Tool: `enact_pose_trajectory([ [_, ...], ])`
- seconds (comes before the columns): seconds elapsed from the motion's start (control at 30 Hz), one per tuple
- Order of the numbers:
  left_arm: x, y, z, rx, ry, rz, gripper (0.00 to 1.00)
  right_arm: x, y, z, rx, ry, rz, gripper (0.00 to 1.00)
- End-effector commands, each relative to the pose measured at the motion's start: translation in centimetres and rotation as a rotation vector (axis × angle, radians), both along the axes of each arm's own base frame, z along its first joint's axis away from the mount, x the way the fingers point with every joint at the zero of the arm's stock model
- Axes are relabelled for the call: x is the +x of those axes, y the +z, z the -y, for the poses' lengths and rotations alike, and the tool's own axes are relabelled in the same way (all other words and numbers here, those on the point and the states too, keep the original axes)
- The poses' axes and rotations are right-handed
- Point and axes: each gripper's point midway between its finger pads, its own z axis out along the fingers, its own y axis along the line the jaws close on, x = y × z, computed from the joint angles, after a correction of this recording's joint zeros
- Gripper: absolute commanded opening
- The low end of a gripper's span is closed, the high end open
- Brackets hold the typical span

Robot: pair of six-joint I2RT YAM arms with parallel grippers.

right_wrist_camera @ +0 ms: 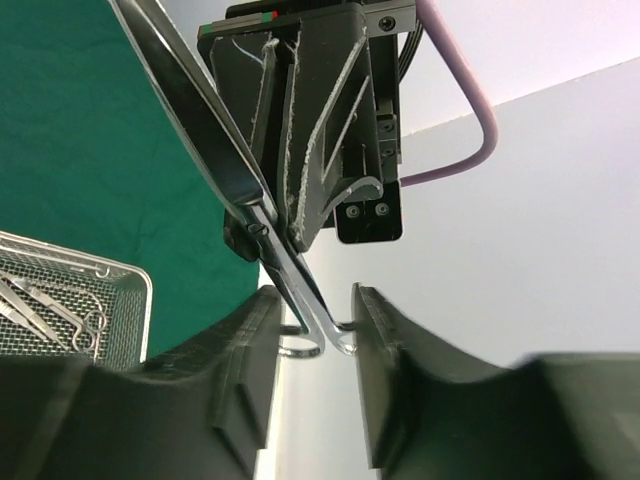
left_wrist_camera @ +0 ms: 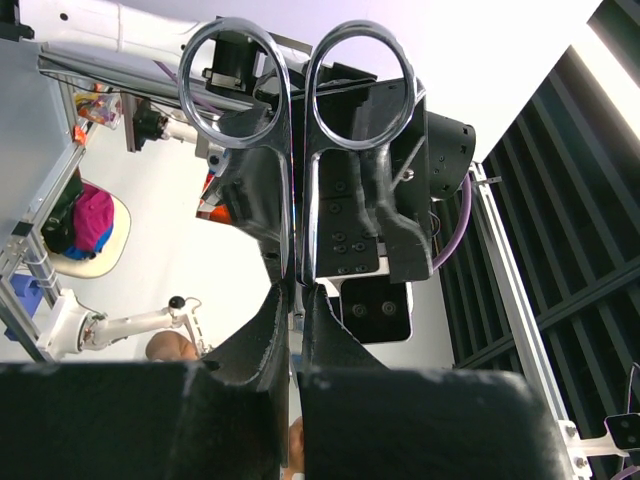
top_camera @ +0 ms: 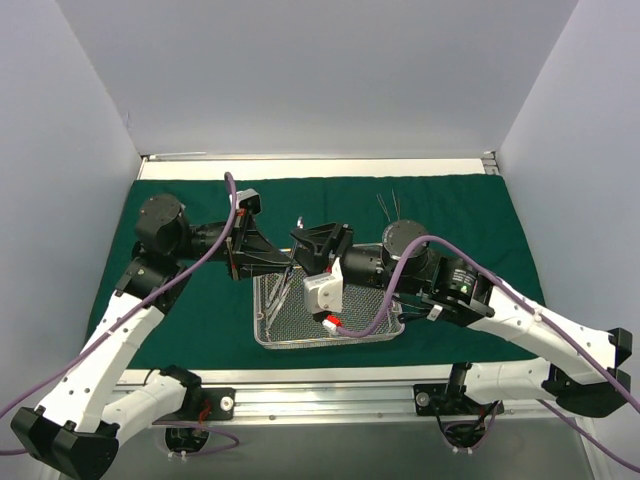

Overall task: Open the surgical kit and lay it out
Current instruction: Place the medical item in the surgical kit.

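top: overhead, far | wrists: close, facing each other | shared: scissors (left_wrist_camera: pixel 308 200)

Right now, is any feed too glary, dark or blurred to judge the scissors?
Left wrist: scissors sharp, bright glints on the rings; left end effector a dark, soft blur, backlit. Right wrist: scissors crisp, right end effector underexposed and out of focus, tray readable. Top: even light, no glare, but scissors tiny there.

You can see the blades of the scissors (left_wrist_camera: pixel 309 190) in your right wrist view: they stick out past the left pincer's (left_wrist_camera: pixel 297 300) fingers. Your right wrist view cuts the wire-mesh tray (right_wrist_camera: pixel 142 315) at its left edge, and the instruments (right_wrist_camera: pixel 45 305) inside include ringed, scissor-like tools. From above, the right arm (top_camera: pixel 460 285) covers its far side.
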Motion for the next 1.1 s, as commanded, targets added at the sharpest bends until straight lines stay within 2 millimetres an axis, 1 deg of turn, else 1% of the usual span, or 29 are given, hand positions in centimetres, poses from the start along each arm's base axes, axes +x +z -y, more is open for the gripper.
enact_pose_trajectory([
  [0.0,-0.7,1.3,-0.4,-0.028,-0.004,0.053,0.02,0.0,2.0,-0.5,0.055,0.009,0.031,0.32],
  [0.03,-0.7,1.4,-0.4,-0.028,-0.004,0.053,0.02,0.1,1.8,-0.6,0.05,0.006,0.031,0.29],
  [0.07,-0.7,1.4,-0.4,-0.027,-0.005,0.051,0.02,0.2,1.6,-0.6,0.047,0.002,0.027,0.2],
  [0.17,-0.5,1.5,-0.4,-0.03,0.003,0.043,0.02,0.4,1.0,-0.6,0.032,-0.004,0.013,0.0],
  [0.2,-0.4,1.7,-0.4,-0.038,0.01,0.053,0.02,0.5,0.6,-0.5,0.016,-0.006,-0.002,0.0],
  [0.23,-0.2,1.8,-0.3,-0.041,0.019,0.052,0.06,0.7,0.2,-0.5,0.006,-0.008,-0.012,0.0],
  [0.27,0.1,1.9,-0.3,-0.047,0.042,0.055,0.14,0.8,0.0,-0.5,0.006,-0.014,-0.027,0.0],
  [0.37,1.0,1.8,-0.5,-0.046,0.091,0.093,0.48,1.8,-1.2,0.0,-0.007,-0.035,-0.093,0.0],
  [0.4,1.3,1.5,-0.6,-0.037,0.105,0.099,0.53,2.1,-1.7,0.2,-0.004,-0.046,-0.13,0.0],
  [0.43,2.2,1.3,-1.1,-0.029,0.14,0.113,0.57,3.3,-2.6,1.0,-0.012,-0.079,-0.152,0.0],
  [0.47,2.8,0.7,-1.4,-0.009,0.169,0.156,0.6,4.0,-3.1,1.4,-0.008,-0.099,-0.183,0.0],
  [0.5,3.6,-0.4,-1.7,0.031,0.208,0.121,0.61,4.6,-3.3,1.7,0.01,-0.116,-0.218,0.0],
  [0.53,4.3,-0.9,-2.1,0.048,0.241,0.134,0.61,5.5,-4.1,2.0,0.019,-0.145,-0.287,0.0],
  [0.6,6.8,-2.8,-3.4,0.109,0.358,0.152,0.61,8.8,-5.0,3.5,0.07,-0.274,-0.358,0.0],
  [0.63,7.5,-3.5,-3.8,0.136,0.398,0.163,0.61,10.2,-6.4,3.7,0.098,-0.329,-0.463,0.0],
  [0.67,8.2,-4.5,-4.2,0.172,0.431,0.186,0.61,13.0,-5.9,5.1,0.179,-0.404,-0.497,0.0],
  [0.7,8.7,-5.0,-4.3,0.195,0.451,0.195,0.6,14.6,-6.0,5.9,0.241,-0.47,-0.556,0.0],
  [0.73,9.8,-5.9,-4.5,0.235,0.482,0.194,0.59,16.5,-7.8,5.9,0.255,-0.521,-0.644,0.0],
  [0.77,10.2,-6.8,-4.5,0.275,0.481,0.254,0.59,18.4,-7.2,6.9,0.319,-0.574,-0.718,0.0],
  [0.8,10.2,-7.5,-4.7,0.322,0.476,0.236,0.59,19.3,-7.7,7.0,0.334,-0.615,-0.762,0.0],
  [0.83,11.1,-8.7,-4.8,0.374,0.474,0.227,0.59,21.9,-9.6,7.9,0.359,-0.753,-0.792,0.0],
  [0.87,10.9,-10.4,-5.1,0.448,0.442,0.246,0.59,22.9,-10.7,8.3,0.382,-0.827,-0.858,0.0],
  [0.9,11.0,-10.9,-5.4,0.493,0.434,0.26,0.59,24.5,-9.5,9.1,0.431,-0.884,-0.869,0.0],
  [0.93,11.9,-10.9,-5.6,0.538,0.426,0.28,0.59,27.0,-11.8,10.4,0.441,-1.041,-0.879,0.0],
  [0.97,11.8,-12.3,-6.2,0.618,0.398,0.305,0.59,27.5,-13.5,11.2,0.446,-1.142,-0.943,0.0],
  [1.0,12.1,-12.6,-6.5,0.658,0.389,0.322,0.58,29.1,-11.6,12.2,0.509,-1.19,-0.936,0.0],
  [1.03,12.8,-12.4,-6.8,0.693,0.383,0.346,0.57,30.6,-14.6,12.4,0.469,-1.269,-0.968,0.0],
  [1.07,12.8,-13.3,-7.4,0.759,0.361,0.371,0.57,30.9,-15.9,13.6,0.456,-1.364,-0.99,0.0],
])
